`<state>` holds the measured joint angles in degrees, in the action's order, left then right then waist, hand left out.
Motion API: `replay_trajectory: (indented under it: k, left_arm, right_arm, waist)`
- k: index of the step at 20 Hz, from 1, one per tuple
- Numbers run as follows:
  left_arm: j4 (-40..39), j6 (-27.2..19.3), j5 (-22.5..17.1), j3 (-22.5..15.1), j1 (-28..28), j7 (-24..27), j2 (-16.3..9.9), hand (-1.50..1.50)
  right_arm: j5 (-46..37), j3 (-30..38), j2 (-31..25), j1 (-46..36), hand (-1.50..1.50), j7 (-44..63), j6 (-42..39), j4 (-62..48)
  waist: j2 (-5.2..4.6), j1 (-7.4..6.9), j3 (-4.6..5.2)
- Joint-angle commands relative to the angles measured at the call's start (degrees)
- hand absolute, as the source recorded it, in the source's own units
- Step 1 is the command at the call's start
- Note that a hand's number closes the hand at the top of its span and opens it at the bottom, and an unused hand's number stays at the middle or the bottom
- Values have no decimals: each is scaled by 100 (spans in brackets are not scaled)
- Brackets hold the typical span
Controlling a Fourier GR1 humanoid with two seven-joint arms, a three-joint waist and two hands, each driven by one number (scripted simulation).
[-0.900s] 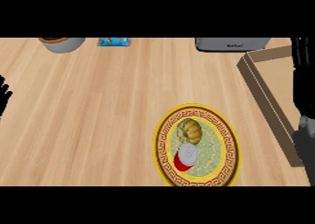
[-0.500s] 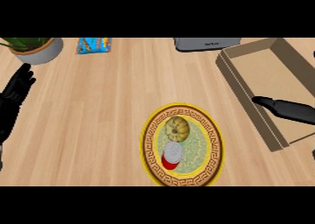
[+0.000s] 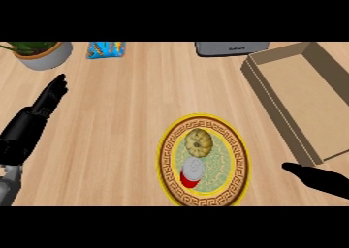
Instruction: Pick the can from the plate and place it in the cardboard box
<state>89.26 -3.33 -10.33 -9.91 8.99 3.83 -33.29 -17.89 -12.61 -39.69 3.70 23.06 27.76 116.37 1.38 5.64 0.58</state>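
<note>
While my left hand (image 3: 30, 123) and right hand (image 3: 327, 180) stay spread, one can (image 3: 192, 172) and one small pumpkin sit on one plate (image 3: 168, 160) beside one cardboard box (image 3: 299, 97).

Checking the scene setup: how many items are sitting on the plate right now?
2. On the plate: a red can standing upright at the lower left, and a small tan pumpkin just above it. Nothing else shows there; neither hand covers the plate.
</note>
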Motion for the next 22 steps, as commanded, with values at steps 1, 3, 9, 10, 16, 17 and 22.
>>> replay_trajectory:
  k: [1, 3, 9, 10, 16, 17, 22]
  left_arm:
    - [-96, 89, 54, -49, 206, 31, 39, 0]
    - [22, 0, 146, -269, 200, 23, 270, 0]
    - [-87, 236, 211, -299, 274, 296, 207, 0]
    - [161, 160, 228, -424, 292, 49, 295, 0]
    - [-100, 80, 446, -594, 422, 160, 536, 0]
    - [-22, 263, 289, -490, 641, 23, 415, 0]
    - [-103, 266, 346, -542, 572, 107, 493, 0]
  right_arm:
    - [-1096, -599, -498, 477, -150, 1028, -346, 1063]
    - [-1261, -761, -640, 360, -150, 1885, -824, 1478]
    - [-1318, -1573, -1073, 95, -150, 3710, -2484, 2150]
    - [-1268, -1726, -1059, 15, -150, 4040, -2716, 2268]
    - [-1059, -2406, -536, -1069, -150, 5485, -3728, 2077]
    - [-1161, -2582, -258, -1234, -150, 5536, -3678, 1677]
    - [-824, -2689, 237, -1701, -150, 6050, -3956, 1199]
  waist:
    - [-53, -108, 0]
    - [-72, -220, 6]
    - [-144, -550, 11]
    - [-126, -628, 3]
    - [-161, -743, 9]
    - [-179, -829, 8]
    - [-184, -873, 10]
